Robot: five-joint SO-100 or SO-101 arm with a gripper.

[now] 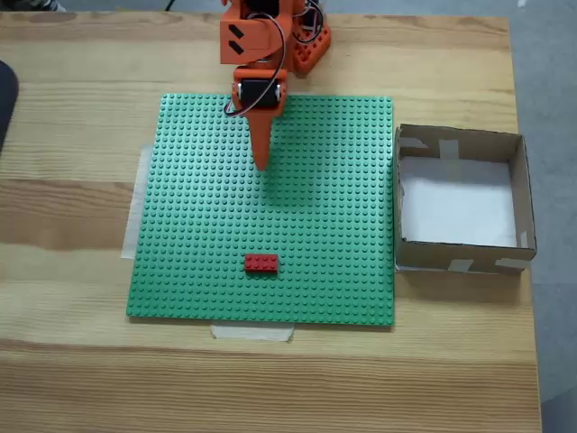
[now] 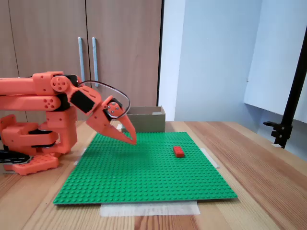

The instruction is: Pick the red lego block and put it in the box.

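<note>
The red lego block (image 1: 261, 262) lies flat on the green baseplate (image 1: 343, 225), toward its near edge; from the side it shows as a small red brick (image 2: 179, 151) right of centre. My orange gripper (image 1: 261, 162) hovers over the plate's far half, well short of the block, its fingers pressed together into one point with nothing between them. In the side-on fixed view the gripper (image 2: 133, 140) tilts down just above the plate. The box (image 1: 462, 200), brown cardboard with a white bottom, stands beside the plate's right edge and holds nothing; seen from the side, the box (image 2: 145, 119) sits behind the plate.
The arm's orange base (image 2: 33, 143) stands at the plate's far edge. Pale tape (image 1: 252, 332) holds the plate to the wooden table (image 1: 81, 379). A black clamp and pole (image 2: 283, 129) stand at the table's side. Wooden cabinet doors are behind.
</note>
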